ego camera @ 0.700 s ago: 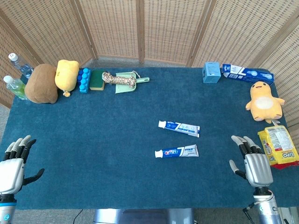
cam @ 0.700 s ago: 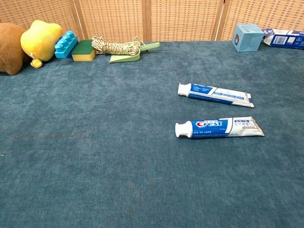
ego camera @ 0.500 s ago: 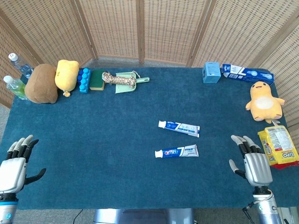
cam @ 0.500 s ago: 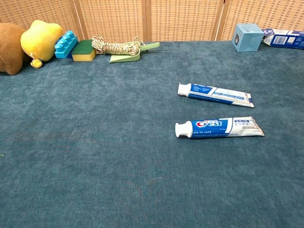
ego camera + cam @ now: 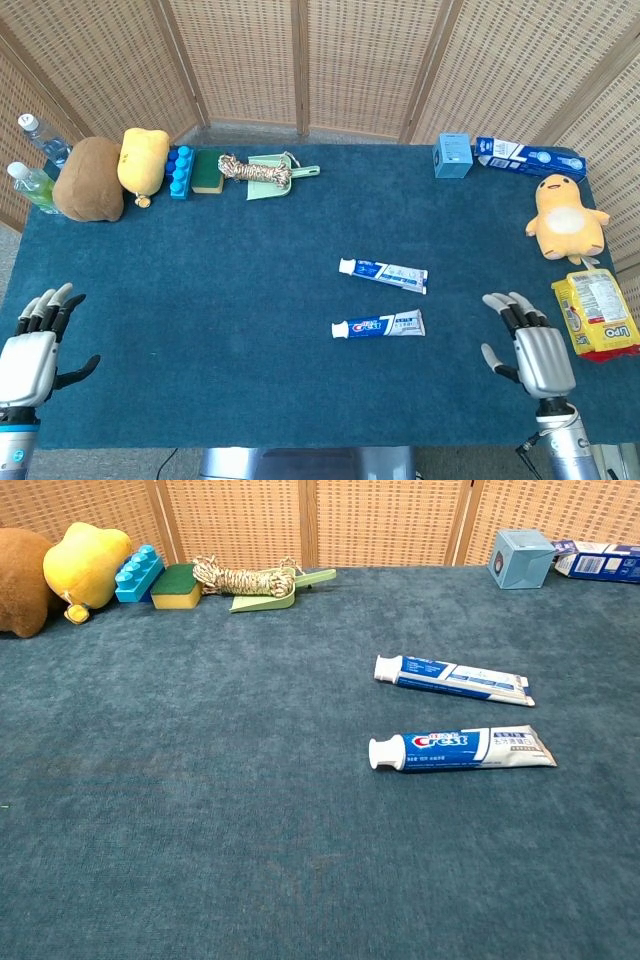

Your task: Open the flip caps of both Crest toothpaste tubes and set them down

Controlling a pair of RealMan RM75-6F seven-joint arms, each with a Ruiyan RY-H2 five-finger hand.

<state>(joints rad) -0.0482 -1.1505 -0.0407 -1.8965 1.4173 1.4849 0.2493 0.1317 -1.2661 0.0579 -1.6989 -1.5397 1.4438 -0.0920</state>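
Two Crest toothpaste tubes lie flat near the middle of the blue cloth, caps pointing left and closed. The far tube (image 5: 383,272) (image 5: 452,680) sits slightly askew; the near tube (image 5: 378,326) (image 5: 462,749) shows its Crest logo. My left hand (image 5: 28,348) hovers at the front left corner, fingers spread, holding nothing. At the front right, my right hand (image 5: 530,349) is also spread and empty, a hand's width right of the near tube. Neither hand appears in the chest view.
Along the back left: bottles (image 5: 32,170), a brown plush (image 5: 90,180), a yellow plush (image 5: 143,160), blue blocks (image 5: 179,171), a sponge (image 5: 208,171) and a rope on a green scoop (image 5: 262,172). Back right: a blue box (image 5: 452,155), a toothpaste carton (image 5: 528,156). A yellow duck (image 5: 564,216) and snack pack (image 5: 598,312) line the right edge.
My right hand has shifted a little left and forward, toward the near tube. The left hand moved very slightly. Both tubes lie where they were.
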